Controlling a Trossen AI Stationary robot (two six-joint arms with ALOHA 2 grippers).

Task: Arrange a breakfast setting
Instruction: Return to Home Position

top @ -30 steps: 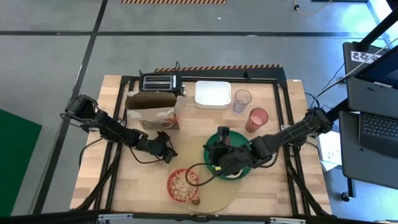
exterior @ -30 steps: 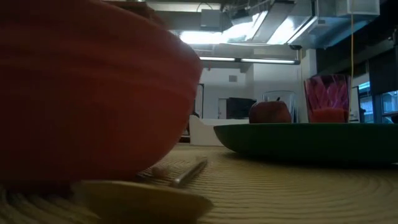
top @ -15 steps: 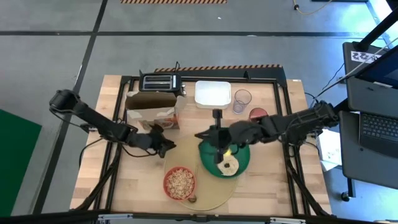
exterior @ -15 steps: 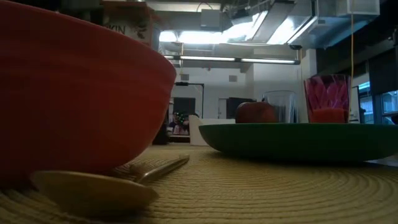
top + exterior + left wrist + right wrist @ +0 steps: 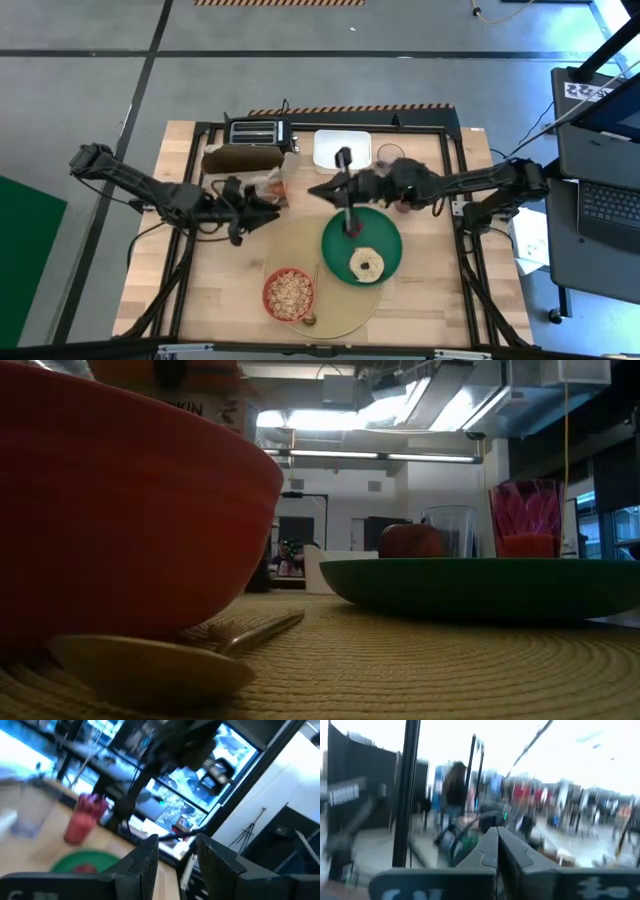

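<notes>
Up by the far left edge of the plate [image 5: 386,236], the right gripper [image 5: 497,834] is closed and empty, and the left gripper [image 5: 177,843], slightly open, hangs farther left.

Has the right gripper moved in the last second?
Yes. In the high view the right gripper has left its spot over the green plate and now sits nearer the white tray.

The mat [image 5: 450,670] is coarse woven fibre, the bowl [image 5: 120,510] smooth and glossy, the spoon [image 5: 150,670] shiny metal.
</notes>
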